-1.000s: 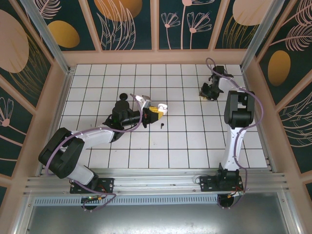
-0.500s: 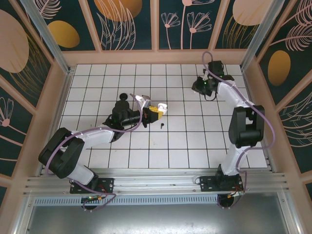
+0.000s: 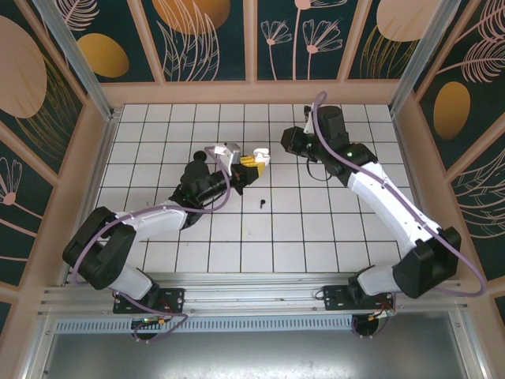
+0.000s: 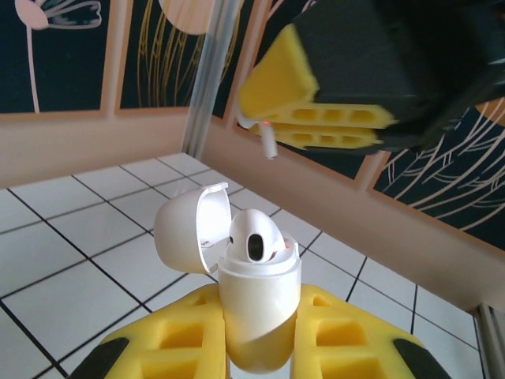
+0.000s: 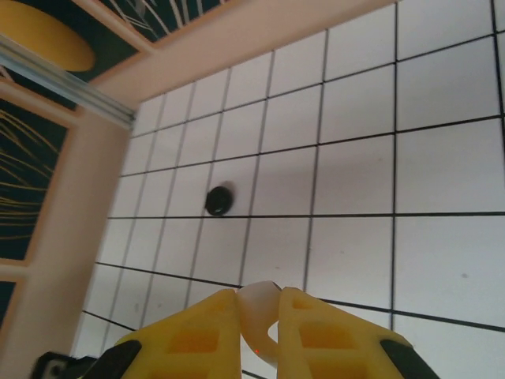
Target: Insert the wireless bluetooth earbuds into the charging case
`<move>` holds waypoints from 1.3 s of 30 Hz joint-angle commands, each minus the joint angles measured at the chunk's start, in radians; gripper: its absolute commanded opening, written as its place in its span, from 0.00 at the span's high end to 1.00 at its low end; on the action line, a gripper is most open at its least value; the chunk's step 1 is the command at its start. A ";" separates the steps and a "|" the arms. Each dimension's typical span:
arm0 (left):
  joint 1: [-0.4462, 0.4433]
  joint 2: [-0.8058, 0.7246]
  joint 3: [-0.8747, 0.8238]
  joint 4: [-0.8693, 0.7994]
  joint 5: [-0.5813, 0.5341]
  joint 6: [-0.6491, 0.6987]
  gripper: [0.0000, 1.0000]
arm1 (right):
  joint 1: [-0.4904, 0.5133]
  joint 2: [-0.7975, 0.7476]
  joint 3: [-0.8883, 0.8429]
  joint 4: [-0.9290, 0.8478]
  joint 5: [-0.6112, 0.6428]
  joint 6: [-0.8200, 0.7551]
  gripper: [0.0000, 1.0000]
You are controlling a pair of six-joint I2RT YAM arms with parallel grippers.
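Note:
My left gripper (image 4: 257,341) is shut on the white charging case (image 4: 260,284), which stands upright with its lid (image 4: 188,230) swung open. One white earbud (image 4: 254,234) sits in the case, its top sticking out. My right gripper (image 5: 259,298) is shut on a second white earbud (image 5: 256,317), whose stem (image 4: 268,143) pokes out below the yellow fingers (image 4: 316,106). In the top view the right gripper (image 3: 288,144) hovers just right of and above the case (image 3: 261,155) held by the left gripper (image 3: 249,165). A small black earbud (image 3: 262,204) lies on the tiles.
A round black puck (image 3: 200,155) lies on the tiles left of the left gripper, also seen as the puck (image 5: 218,199) in the right wrist view. Wooden walls (image 3: 260,91) ring the white tiled floor (image 3: 316,229).
The right arm has swung from the back right corner leftward to just beside the held case. The left gripper has carried the case slightly up and back.

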 commanded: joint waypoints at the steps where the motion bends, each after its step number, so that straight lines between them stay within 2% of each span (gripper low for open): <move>1: -0.032 -0.024 0.009 0.073 -0.106 0.057 1.00 | 0.041 -0.082 -0.036 0.069 0.085 0.076 0.86; 8: -0.050 -0.025 0.003 0.104 -0.186 0.074 1.00 | 0.125 -0.183 -0.115 0.169 0.122 0.158 0.86; 18: -0.078 -0.035 0.008 0.109 -0.226 0.092 1.00 | 0.192 -0.194 -0.200 0.297 0.184 0.235 0.86; 25: -0.089 -0.039 0.002 0.111 -0.248 0.098 1.00 | 0.213 -0.195 -0.242 0.371 0.215 0.280 0.86; 39: -0.098 -0.039 -0.008 0.125 -0.255 0.104 1.00 | 0.223 -0.152 -0.235 0.370 0.237 0.288 0.86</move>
